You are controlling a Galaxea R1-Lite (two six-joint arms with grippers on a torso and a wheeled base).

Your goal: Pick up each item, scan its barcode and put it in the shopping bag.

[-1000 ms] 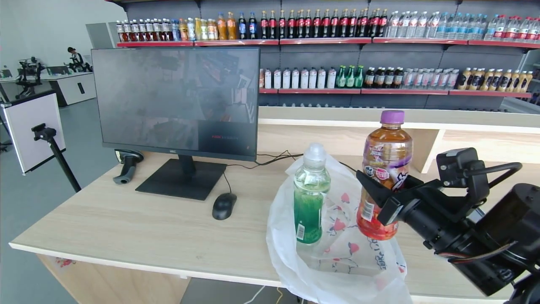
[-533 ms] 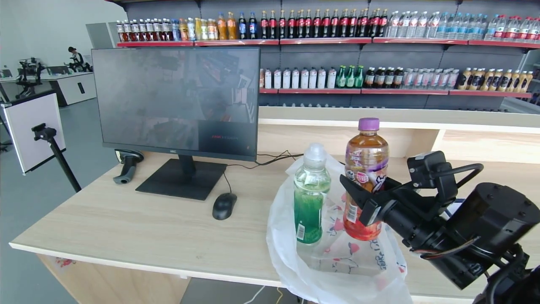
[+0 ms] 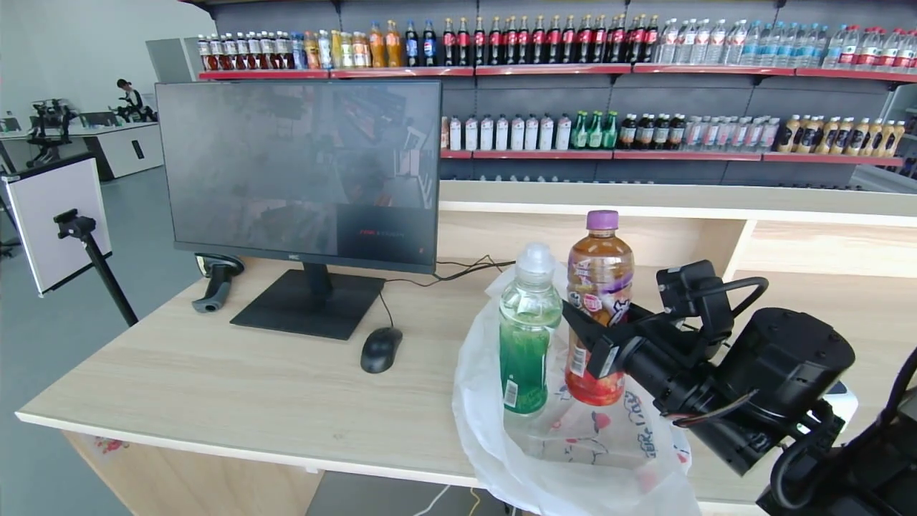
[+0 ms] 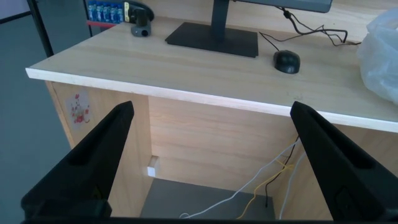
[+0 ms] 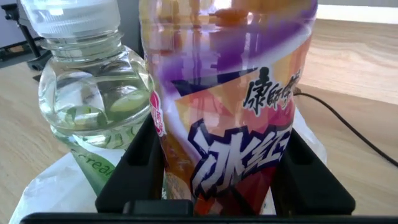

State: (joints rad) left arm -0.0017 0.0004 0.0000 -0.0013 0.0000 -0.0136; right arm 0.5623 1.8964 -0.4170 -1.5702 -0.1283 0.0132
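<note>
Between the jaws of the right gripper (image 3: 598, 335), held upright at mid-label: purple-capped tea bottle (image 3: 600, 279). Carried over the last second leftward and lower, toward the green bottle (image 3: 529, 344); now just beside it, on the gripper's left, nearly touching. Directly beneath the grip: shopping bag (image 3: 573, 451), spread on the counter (image 3: 251, 401), green bottle already standing on it. Tea bottle's base on the plastic or just above: cannot tell. Looks like the placing step, scan presumably behind it. Next, probably: lower if needed, then release without nudging the neighbour over. Far off to the gripper's left: handheld scanner (image 3: 213, 283) beside the monitor (image 3: 301, 172). Left gripper (image 4: 211, 155) spread wide, holding nothing, just above counter height.
</note>
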